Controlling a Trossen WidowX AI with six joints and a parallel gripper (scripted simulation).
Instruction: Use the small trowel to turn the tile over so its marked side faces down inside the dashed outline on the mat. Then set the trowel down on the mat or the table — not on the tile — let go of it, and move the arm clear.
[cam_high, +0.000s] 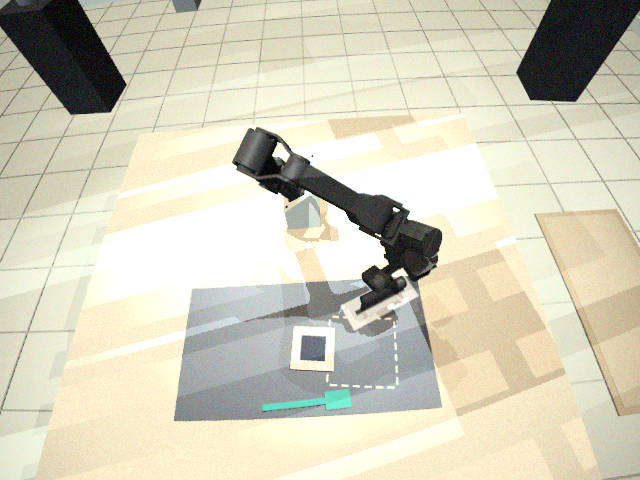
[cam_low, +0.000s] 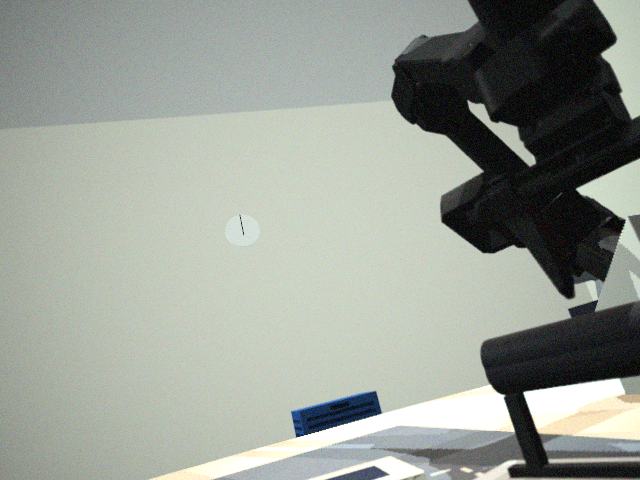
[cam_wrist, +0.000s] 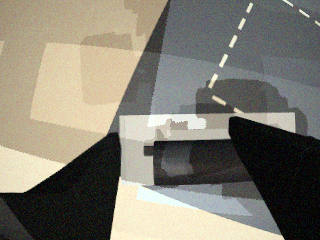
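Observation:
The square tile (cam_high: 312, 348) (cam_low: 361, 472) lies flat on the mat (cam_high: 222, 366), its cream face with a dark square up. It sits left of the dashed outline (cam_high: 333, 384) (cam_wrist: 223, 61), its right edge slightly over the outline's left side. The trowel, with a pale flat blade (cam_high: 356, 321) (cam_wrist: 132, 165) and a raised black cylindrical handle (cam_low: 563, 348) (cam_wrist: 200, 162), lies near the mat's back right corner, partly over the outline's top edge. My gripper (cam_wrist: 175, 132) is open above the trowel, with nothing between its fingers. The handle shows below, partly hidden by the right finger.
A green flat tool (cam_high: 338, 399) with a thin handle lies along the mat's front edge. The arm (cam_high: 330, 191) reaches over the table (cam_high: 118, 439) from the back. Two black pillars (cam_high: 67, 62) (cam_high: 563, 56) stand beyond the table. A wooden panel (cam_high: 594, 268) is off to the right.

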